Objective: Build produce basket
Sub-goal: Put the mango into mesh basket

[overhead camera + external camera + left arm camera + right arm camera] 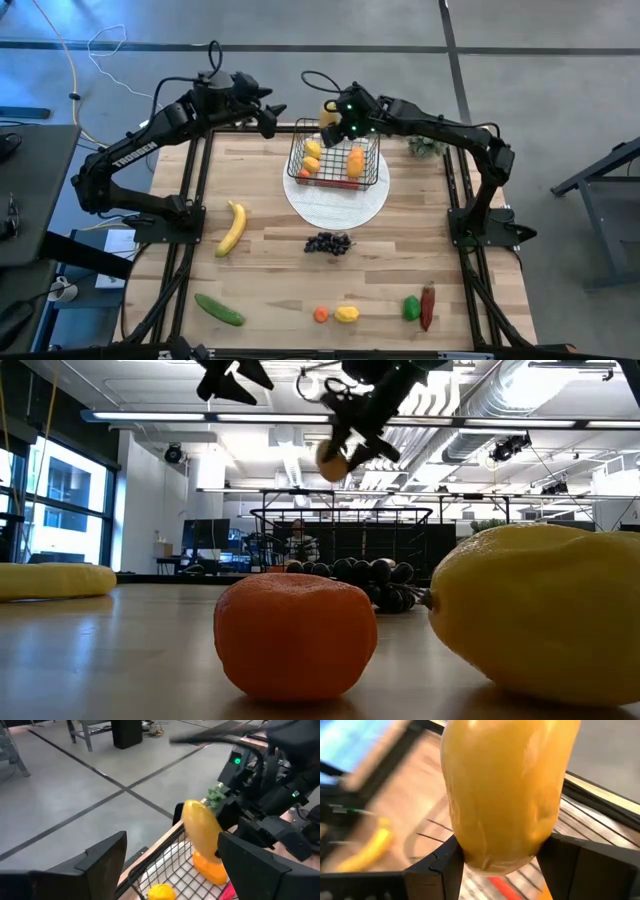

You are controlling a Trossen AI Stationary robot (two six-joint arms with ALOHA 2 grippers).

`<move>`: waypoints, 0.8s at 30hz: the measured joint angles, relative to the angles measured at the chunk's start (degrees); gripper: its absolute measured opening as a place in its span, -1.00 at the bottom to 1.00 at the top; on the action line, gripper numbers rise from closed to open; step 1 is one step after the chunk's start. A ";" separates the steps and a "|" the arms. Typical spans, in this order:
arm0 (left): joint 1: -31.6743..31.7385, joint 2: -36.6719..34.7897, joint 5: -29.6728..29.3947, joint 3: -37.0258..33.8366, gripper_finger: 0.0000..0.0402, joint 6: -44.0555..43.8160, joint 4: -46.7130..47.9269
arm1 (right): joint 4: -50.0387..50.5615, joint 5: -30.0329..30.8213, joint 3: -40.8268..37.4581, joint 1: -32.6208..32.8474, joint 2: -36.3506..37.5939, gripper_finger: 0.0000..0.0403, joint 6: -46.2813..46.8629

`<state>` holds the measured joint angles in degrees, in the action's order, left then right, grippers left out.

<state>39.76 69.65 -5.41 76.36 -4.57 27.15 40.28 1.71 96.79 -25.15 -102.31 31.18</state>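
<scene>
right gripper [331,120] clamped on yellow-orange mango [507,790], held above far left corner of basket [334,160] | basket on white plate [335,203], holds oranges, lemon | left gripper [272,117] spread wide, empty, beside basket | banana [232,227], grapes [328,243] on table [270,280]

Lab/workshop: bare concrete floor [300,25], ceiling ducts [500,400], framed robot table [280,285].

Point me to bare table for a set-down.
Free: wood between banana and plate; right side between plate and chili. Crowded: basket, with right hand holding a mango there.
</scene>
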 joint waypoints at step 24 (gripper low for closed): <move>0.12 -0.11 -0.32 0.07 0.50 13.17 0.00 | 15.56 2.21 -0.11 2.45 -8.76 -0.09 23.98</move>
<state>39.88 69.54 -5.73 76.42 8.60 27.16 55.84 3.92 96.68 -22.70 -111.07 55.16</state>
